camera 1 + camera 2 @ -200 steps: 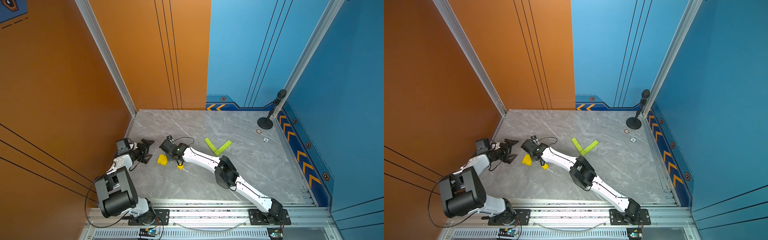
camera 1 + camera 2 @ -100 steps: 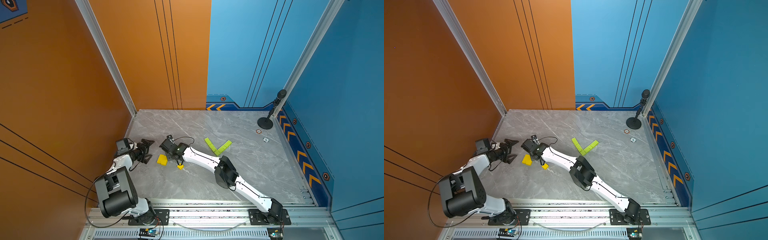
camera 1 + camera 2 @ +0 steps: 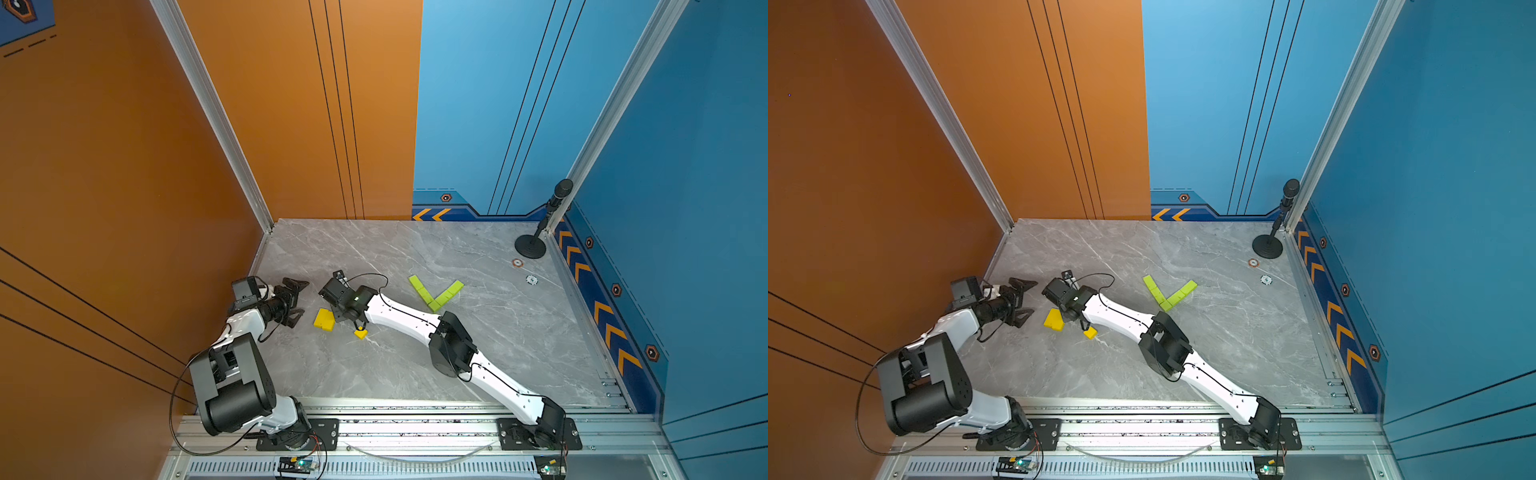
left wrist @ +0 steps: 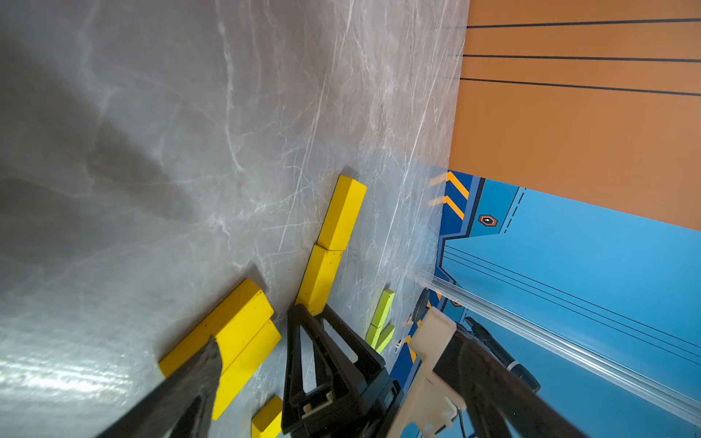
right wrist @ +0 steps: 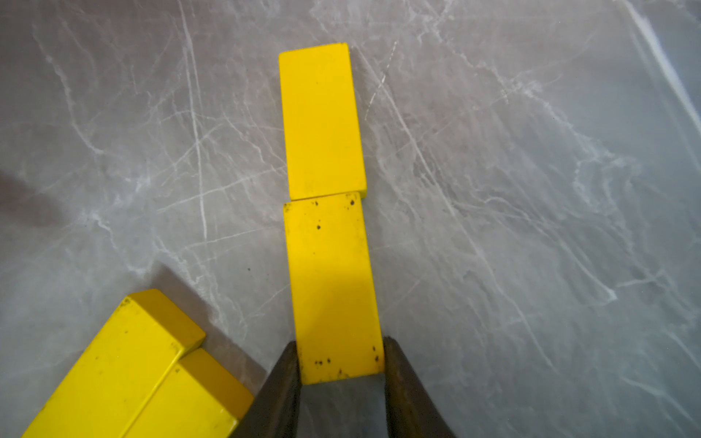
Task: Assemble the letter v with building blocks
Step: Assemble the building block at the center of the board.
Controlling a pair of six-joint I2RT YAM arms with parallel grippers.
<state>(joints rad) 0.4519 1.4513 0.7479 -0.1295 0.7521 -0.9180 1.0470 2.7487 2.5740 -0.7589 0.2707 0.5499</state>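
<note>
Nearest you, past the rail (image 3: 415, 428), the table (image 3: 395, 374) is bare marble right up to the blocks, so that front strip is your widest room. Your left claw (image 3: 303, 300) hangs wide open and holds nothing. It sits low over the table, close to the left edge and the orange wall, and points at the yellow blocks. First of those is a small piece (image 3: 360, 333) lying alone just under your right wrist; the left wrist view cuts it off at the frame edge. Just beyond it and to the left, a pair (image 3: 324, 320) of bricks lies side by side, long faces touching, between the two claws. Your right claw (image 5: 341, 341) is closed on one end of a flat brick (image 5: 333, 288), with a finger pressed to each long side; in both top views the wrist hides this grip. The far end of that brick butts against a second brick (image 5: 322, 121), and the two make one nearly straight line with a slight sideways step at the joint. That gives you five yellow blocks: one small, two paired, two in line. Farther on, mid-table and well apart from the yellows, lime-green blocks lie flat as a V (image 3: 446, 296); the seams are too fine for a sure count. Open marble surrounds it and runs across the right half to the edge. Two small round markers (image 3: 517, 262) lie near the far right corner, by a mic stand (image 3: 530, 249).
</note>
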